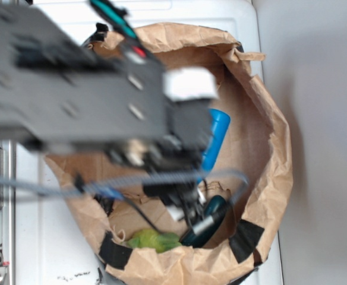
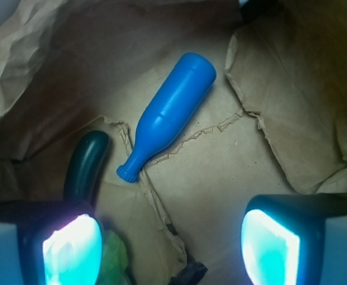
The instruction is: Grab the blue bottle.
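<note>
Down on the floor of the paper bag [image 2: 292, 119] the blue bottle [image 2: 169, 113] lies on its side, apart from the released, spread hand [image 2: 170, 243] above, which might slip off its smooth body (or catch the dark green object [image 2: 88, 166] just beside its neck).

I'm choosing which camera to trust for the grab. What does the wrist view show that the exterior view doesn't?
Only the wrist view shows the blue bottle whole, lying on the bag floor, neck toward the dark green object, with the tool open and apart from it. Only the exterior view shows the paper bag's rim and the arm hiding most of the bottle. Both show the bottle.
</note>
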